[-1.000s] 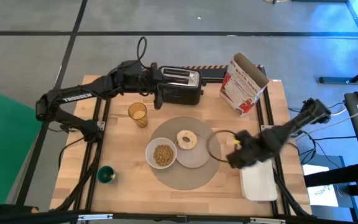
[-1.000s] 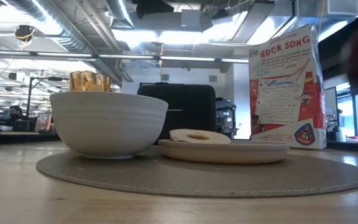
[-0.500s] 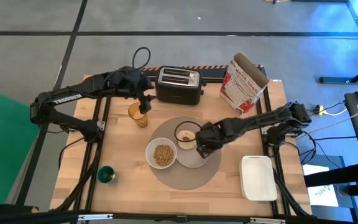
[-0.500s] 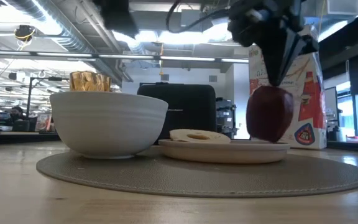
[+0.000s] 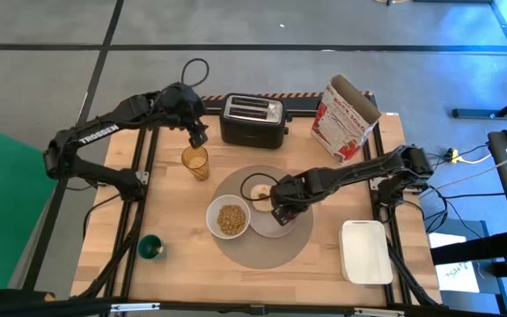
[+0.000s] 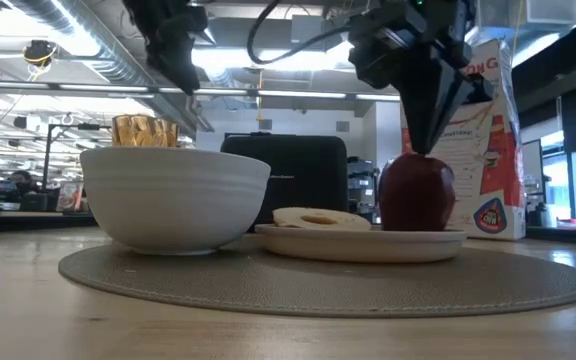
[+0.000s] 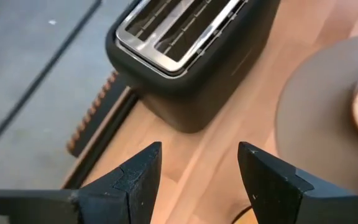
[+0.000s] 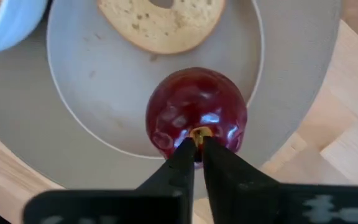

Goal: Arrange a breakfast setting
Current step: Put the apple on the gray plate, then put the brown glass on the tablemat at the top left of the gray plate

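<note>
A round grey placemat carries a white bowl of cereal and a white plate. A bagel lies on the plate's far side. A red apple stands upright on the plate, under my right gripper, which is shut on its stem. My left gripper is open and empty, just above the amber tumbler by the toaster's left end. The orange-handled spoon is out of view. My right gripper pinches the apple's stem between its two fingertips, at the top of the apple. The fingers come from above, pointing down. The apple stands upright below them, its bottom on the plate.
A black toaster and a cereal box stand at the table's far edge. A white rectangular tray lies at the near right. A small green cup stands at the near left.
My right gripper has carried the apple from beside the white tray toward the table's left, over the plate, and lowered it until it stands upright on the plate. My left gripper has drawn away from the toaster's left end to above the tumbler.
</note>
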`<move>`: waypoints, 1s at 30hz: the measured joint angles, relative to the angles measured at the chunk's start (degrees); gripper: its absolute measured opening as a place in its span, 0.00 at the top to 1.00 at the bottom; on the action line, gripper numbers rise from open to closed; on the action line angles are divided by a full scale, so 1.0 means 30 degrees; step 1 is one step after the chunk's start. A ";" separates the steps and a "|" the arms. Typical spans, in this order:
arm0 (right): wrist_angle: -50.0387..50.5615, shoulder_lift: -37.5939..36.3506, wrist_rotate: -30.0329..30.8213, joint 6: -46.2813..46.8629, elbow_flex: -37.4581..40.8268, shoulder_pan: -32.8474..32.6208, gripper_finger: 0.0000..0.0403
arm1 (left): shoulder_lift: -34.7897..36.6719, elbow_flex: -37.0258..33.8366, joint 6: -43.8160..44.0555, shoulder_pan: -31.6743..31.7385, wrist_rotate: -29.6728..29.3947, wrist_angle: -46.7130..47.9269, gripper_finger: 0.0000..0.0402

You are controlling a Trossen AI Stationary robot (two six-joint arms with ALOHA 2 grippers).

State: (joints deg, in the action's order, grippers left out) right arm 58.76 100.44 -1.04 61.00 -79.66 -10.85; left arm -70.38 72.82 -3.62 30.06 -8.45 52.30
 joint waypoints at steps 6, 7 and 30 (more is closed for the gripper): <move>-0.1259 0.0000 0.0184 -0.0570 0.0000 0.0000 0.78 | -0.0396 0.0000 -0.0015 0.1046 0.1780 0.0150 0.49; -0.1540 0.0000 0.0518 -0.0873 0.0000 0.0000 0.75 | -0.0542 0.0000 -0.0209 0.1137 0.2249 0.0273 0.49; -0.1364 -0.2798 0.5515 -0.1400 -0.1741 0.0503 0.55 | -0.2670 -0.0339 -0.3785 0.2033 0.4398 0.5872 0.51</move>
State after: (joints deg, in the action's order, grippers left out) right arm 54.67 92.05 15.51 56.80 -84.88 -9.34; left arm -78.39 71.80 -14.97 36.16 4.75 69.91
